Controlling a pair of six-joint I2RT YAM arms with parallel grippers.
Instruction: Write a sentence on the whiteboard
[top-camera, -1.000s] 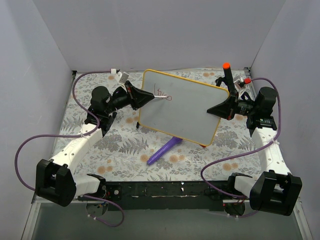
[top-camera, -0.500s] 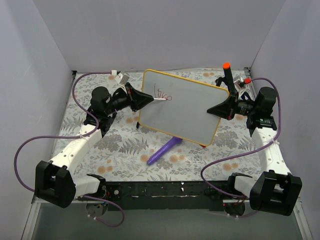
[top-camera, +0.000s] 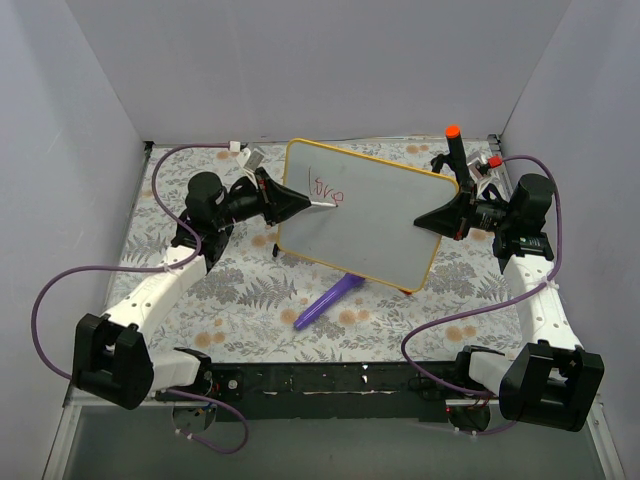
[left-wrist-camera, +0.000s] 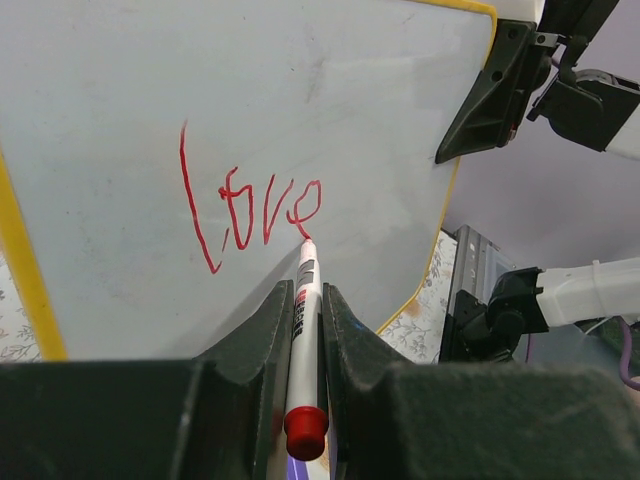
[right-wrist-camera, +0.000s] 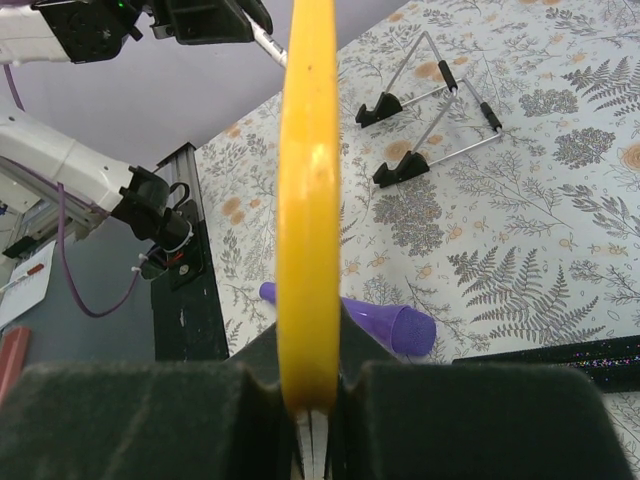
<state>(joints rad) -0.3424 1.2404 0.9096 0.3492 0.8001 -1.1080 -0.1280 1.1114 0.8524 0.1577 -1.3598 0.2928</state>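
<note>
Whiteboard edge-on in rt wrist view; sentence hidden there.

The whiteboard stands tilted over the middle of the table, between the two arms. The left hand reaches in from the board's left side and clamps a marker, whose tip touches the board face just below the end of the sentence. The sentence sits in the board's upper left part. The right hand grips the board's right edge. A wire stand sits on the table beneath the board; whether they touch cannot be told. A loose cylinder lies on the table in front of the board, nearer the arm bases.
</note>
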